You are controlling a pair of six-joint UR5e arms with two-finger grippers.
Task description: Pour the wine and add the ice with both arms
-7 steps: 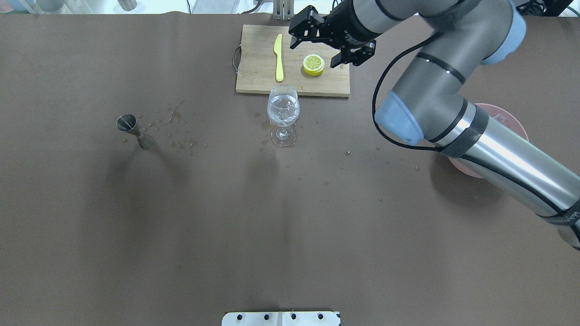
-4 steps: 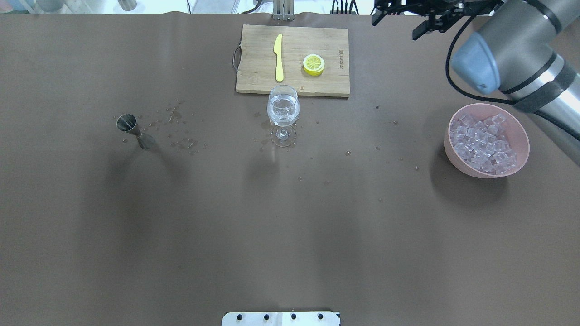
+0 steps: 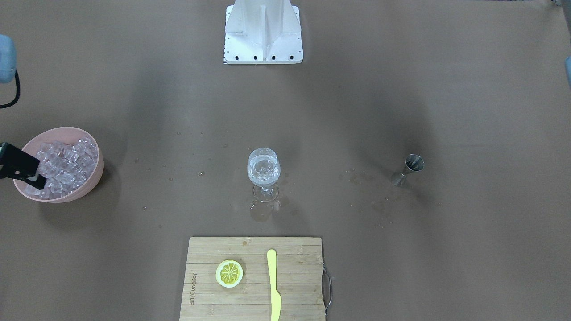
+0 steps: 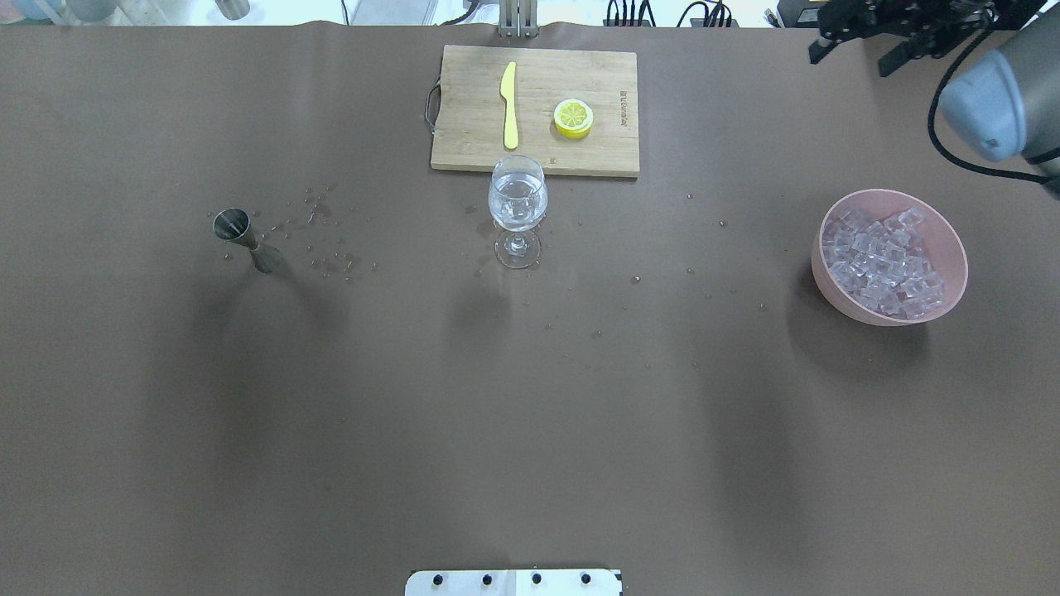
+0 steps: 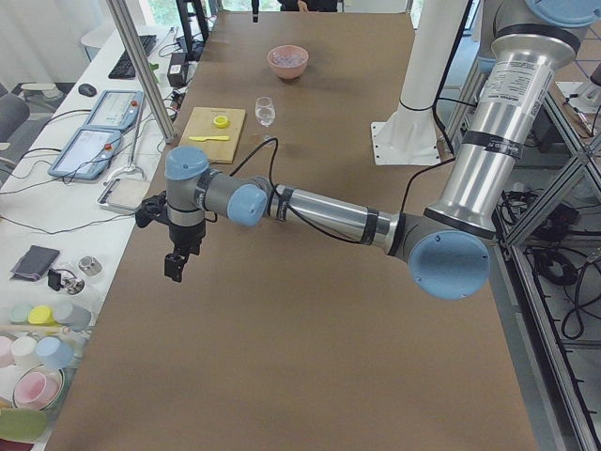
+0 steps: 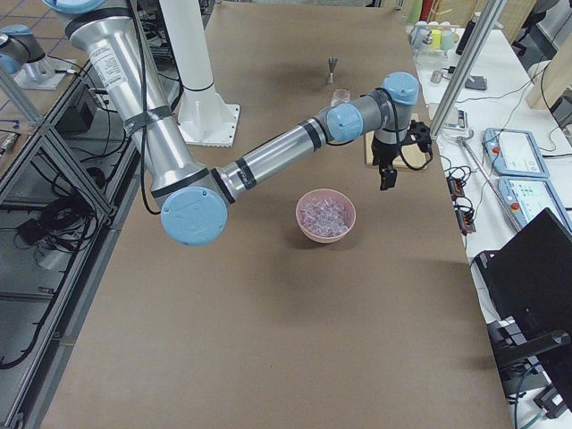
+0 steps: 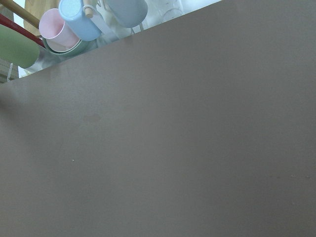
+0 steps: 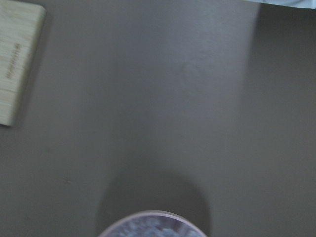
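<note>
A brown table (image 4: 530,414) stands beside a white bench (image 5: 28,202) with coloured cups (image 5: 42,349).

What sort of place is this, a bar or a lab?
Probably a robotics lab: grey jointed robot arms with a white mounting base, and blue-edged control tablets on a white side bench.

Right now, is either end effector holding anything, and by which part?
Nothing is held. The right arm's black two-finger end effector is open and empty; the left end effector shows nothing in it, open or shut unclear.
</note>
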